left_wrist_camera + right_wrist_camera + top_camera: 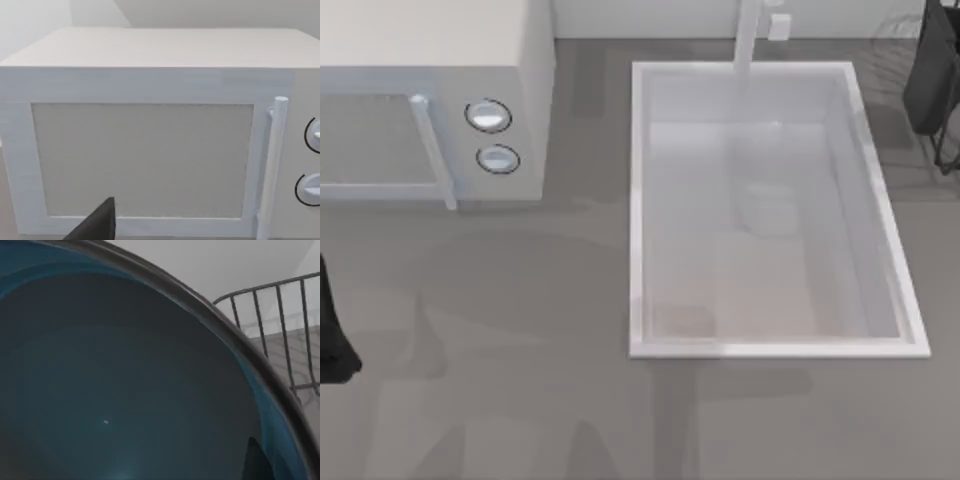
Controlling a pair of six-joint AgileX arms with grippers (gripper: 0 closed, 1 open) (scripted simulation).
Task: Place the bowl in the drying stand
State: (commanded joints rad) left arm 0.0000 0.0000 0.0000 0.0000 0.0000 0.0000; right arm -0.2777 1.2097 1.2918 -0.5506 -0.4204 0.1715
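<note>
The bowl (125, 385) sits right up against the right wrist camera, its teal inside and dark rim close to the lens, so it is probably carried by the right gripper, though only one dark fingertip shows and I cannot tell how the jaws stand. Just past the rim, the rack (280, 335) shows as upright wire rods under a curved top rail, with a wire floor below; the bowl is near it but not yet in it.

From above, the right arm (932, 70) is out of view; part of the rack is a dark shape at the counter's far right corner, beside the sink (640, 200). The bowl itself cannot be made out there.

The left arm (332, 340) is parked at the counter's left edge, facing the microwave (150, 150); one dark fingertip (100, 225) shows, and I cannot tell its jaw state either.

Risks, as I judge them: the rim could catch the top rail on the way in and tilt the bowl out of the grip. Released too high or off the wires, it may slide or roll toward the sink
</note>
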